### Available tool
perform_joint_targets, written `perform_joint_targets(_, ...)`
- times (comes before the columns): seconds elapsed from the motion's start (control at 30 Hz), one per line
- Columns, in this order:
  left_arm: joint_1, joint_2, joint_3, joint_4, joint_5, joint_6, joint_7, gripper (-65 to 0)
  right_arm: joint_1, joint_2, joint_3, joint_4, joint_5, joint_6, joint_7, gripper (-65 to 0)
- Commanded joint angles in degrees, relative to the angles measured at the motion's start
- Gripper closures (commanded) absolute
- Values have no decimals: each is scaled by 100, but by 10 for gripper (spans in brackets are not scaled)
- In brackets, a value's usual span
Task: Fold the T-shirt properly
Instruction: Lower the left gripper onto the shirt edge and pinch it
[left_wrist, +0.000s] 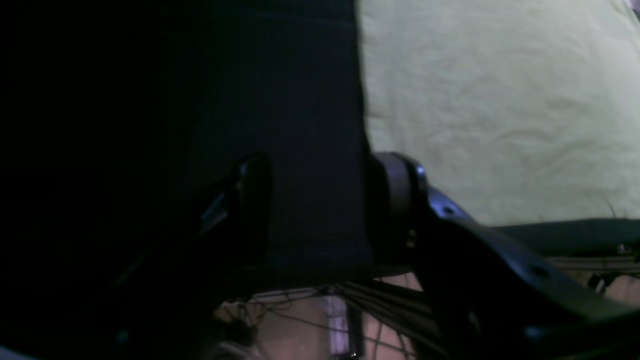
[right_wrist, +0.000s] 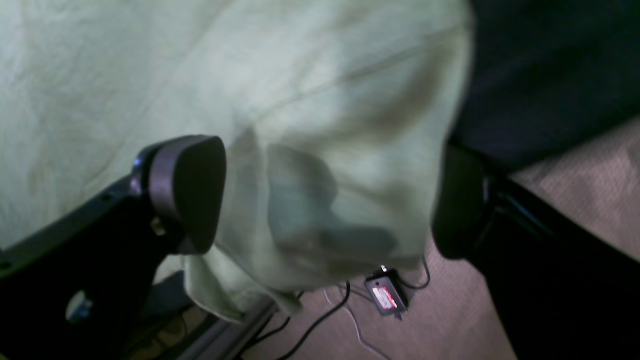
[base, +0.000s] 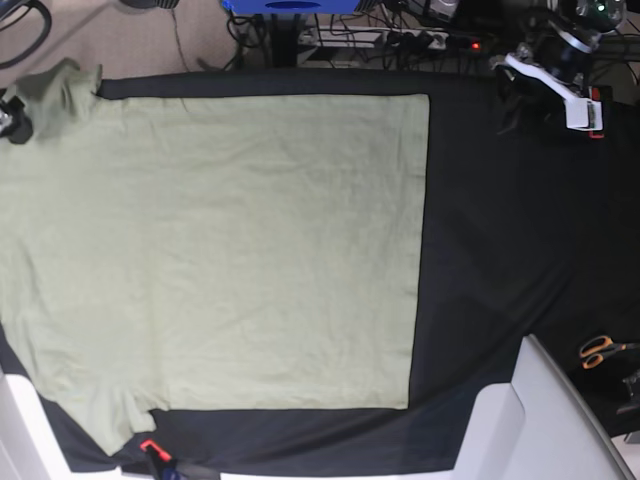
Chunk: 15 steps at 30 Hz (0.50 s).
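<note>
The pale sage-green cotton T-shirt (base: 220, 250) lies spread flat on the black-clothed bench (base: 500, 260). The right gripper (right_wrist: 325, 200) straddles a sleeve at the bench edge, jaws wide apart; close them on both layers before lifting. The left gripper (left_wrist: 320, 210) hovers beside the hem, jaws partly apart, empty.

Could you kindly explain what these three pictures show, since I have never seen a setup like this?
This is a two-armed robot meant to fold a T-shirt. The base picture looks down from above: the pale green shirt lies spread flat on a black table cloth, with orange-handled scissors near one edge. The other two pictures come from cameras on the arms' wrists. The right gripper stands wide open with a sleeve between its fingers, at the table's edge, not yet pinched. The left gripper is open above black cloth, beside the shirt's hem, holding nothing.
</note>
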Motion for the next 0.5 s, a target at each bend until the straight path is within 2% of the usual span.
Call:
perform_joint_targets(0.0,19,-2,2,-9,-83,-16,-111,-283,-46,-99,-103,-38,-93,8,-339,-551)
perform_joint_targets(0.07,-68,165,-16,-88,-83,-16,-120,-283,-46,-169,-130,-46,-102,8,-180,-465)
perform_joint_targets(0.13,-148,306,-34,-115,-74,-16,-120,-285,-46,-187,-139,-64,-119,8,-84,-347)
perform_joint_targets(0.3,-174,367,19,-106,-118,-25,-120,-295,-54,-160,-139,-64,-128,8,-84,-45)
perform_joint_targets(0.33,-183,376,19,-106,-118,-25,-120,-314,-54,-160,-139,-64,-128,8,-84,0)
perform_joint_targets(0.47,-183,411,19,-176,-118,-25,-120,-418,-63,-160,-139,-64,-128,8,-57,-6)
